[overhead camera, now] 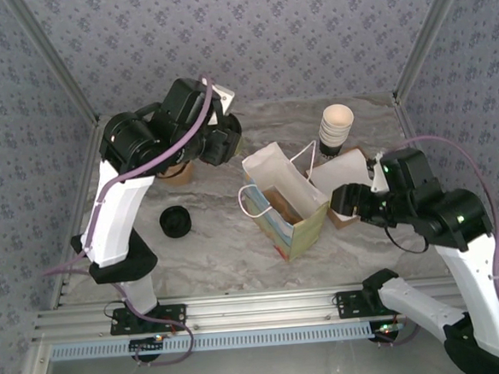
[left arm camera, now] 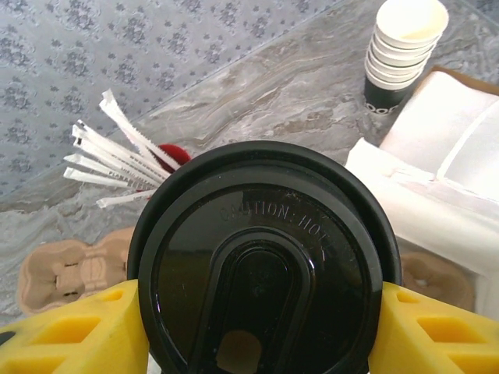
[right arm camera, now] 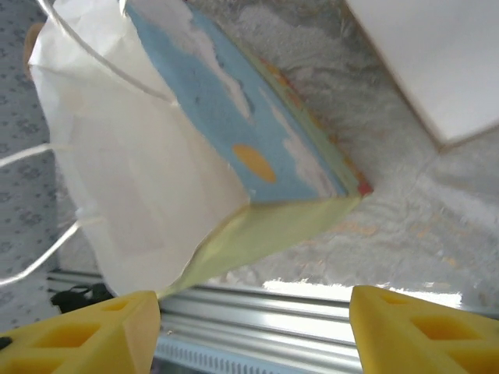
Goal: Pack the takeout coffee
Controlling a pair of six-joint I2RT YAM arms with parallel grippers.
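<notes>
The coffee (left arm camera: pixel 265 265) sits in my left gripper (left arm camera: pixel 253 331). The yellow fingers (left arm camera: pixel 70 331) press against both sides of its black lid, so that gripper is clamped on the cup. From the left wrist I look straight down on the lid and can read the raised words "CAUTION: HOT" above the sip hole. The lid hides the cup body under it.

The top view gives me the place instead. The left gripper (overhead camera: pixel 221 142) is over the far left part of the table (overhead camera: pixel 220 257), left of the bag (overhead camera: pixel 289 206) and apart from it. From above, the wrist covers what it holds.

Behind the lid, the left wrist shows white wrapped sticks (left arm camera: pixel 117 156) fanned out of a red holder, a brown pulp carrier (left arm camera: pixel 70 269) and the white cups (left arm camera: pixel 405 47) stacked in a dark cup. I cannot read the print on that dark cup.

From the top I see a loose black lid (overhead camera: pixel 176 220) lying flat near the left edge. My right gripper (overhead camera: pixel 346 202) is just beside the bag's right side. In its own wrist view the right gripper (right arm camera: pixel 253 327) has its fingers spread wide with nothing clamped. The bag (right arm camera: pixel 156 156) ahead of it shows a white side and a blue printed face.
</notes>
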